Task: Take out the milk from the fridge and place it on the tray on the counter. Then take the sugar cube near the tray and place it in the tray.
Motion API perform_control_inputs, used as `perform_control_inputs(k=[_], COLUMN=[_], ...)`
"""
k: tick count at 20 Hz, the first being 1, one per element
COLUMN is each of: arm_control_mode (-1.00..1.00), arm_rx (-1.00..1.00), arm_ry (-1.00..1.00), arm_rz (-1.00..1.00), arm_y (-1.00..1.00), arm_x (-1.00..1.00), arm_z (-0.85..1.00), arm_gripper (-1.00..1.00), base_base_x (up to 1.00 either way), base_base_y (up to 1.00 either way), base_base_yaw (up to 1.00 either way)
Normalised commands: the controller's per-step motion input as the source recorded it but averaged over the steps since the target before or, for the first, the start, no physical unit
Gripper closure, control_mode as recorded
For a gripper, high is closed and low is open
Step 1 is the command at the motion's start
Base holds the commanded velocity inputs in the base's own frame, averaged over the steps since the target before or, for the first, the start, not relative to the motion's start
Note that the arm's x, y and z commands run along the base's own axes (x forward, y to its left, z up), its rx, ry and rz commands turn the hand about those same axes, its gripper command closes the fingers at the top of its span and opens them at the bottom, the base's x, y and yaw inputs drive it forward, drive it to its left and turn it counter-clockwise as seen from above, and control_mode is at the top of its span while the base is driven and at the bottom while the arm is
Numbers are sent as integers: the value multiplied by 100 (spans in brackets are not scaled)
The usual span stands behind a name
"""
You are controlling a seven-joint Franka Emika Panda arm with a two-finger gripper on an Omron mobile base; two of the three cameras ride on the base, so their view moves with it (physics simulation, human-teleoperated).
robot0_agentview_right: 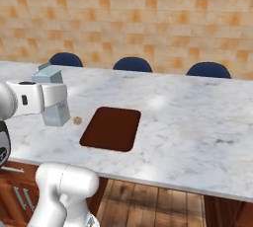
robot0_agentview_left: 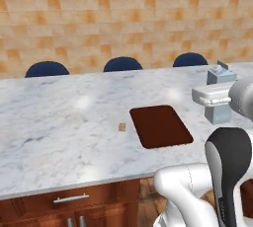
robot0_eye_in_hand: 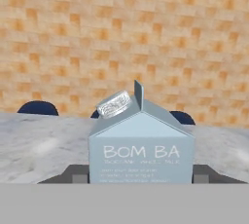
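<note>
My gripper (robot0_agentview_left: 216,96) (robot0_agentview_right: 49,97) is shut on the milk (robot0_agentview_left: 220,75) (robot0_agentview_right: 51,76), a pale grey-blue gabled carton held upright above the counter (robot0_agentview_left: 59,132) (robot0_agentview_right: 197,122). In the hand view the milk (robot0_eye_in_hand: 141,150) stands close between my dark fingers (robot0_eye_in_hand: 77,174). The dark reddish-brown tray (robot0_agentview_left: 160,126) (robot0_agentview_right: 111,128) lies flat on the marble with nothing in it, and the carton hangs beside it, not over it. A tiny tan sugar cube (robot0_agentview_left: 122,127) (robot0_agentview_right: 77,120) rests on the counter just off the tray's left side. The fridge is out of view.
Three blue chair backs (robot0_agentview_left: 122,64) (robot0_agentview_right: 132,64) show behind the counter's far edge, in front of a tan brick wall. Red-brown cabinets with silver handles (robot0_agentview_left: 70,199) sit under the near edge. My own white arm (robot0_agentview_left: 197,191) rises close to the counter front.
</note>
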Motion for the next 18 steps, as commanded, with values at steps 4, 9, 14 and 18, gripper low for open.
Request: perform_control_inputs(k=[4,9,14,18], arm_control_mode=[-100,-100,-100,-100], arm_rx=[1,3,10,12], arm_ry=[0,0,0,-6], arm_rz=[1,13,27,25], arm_y=[-7,-46,-35,-26], arm_x=[2,43,90,94], arm_z=[-13,-42,-60,-76], arm_gripper=[100,100,100,100], base_base_x=[0,0,0,0], base_base_y=[0,0,0,0], base_base_yaw=[2,0,0,0])
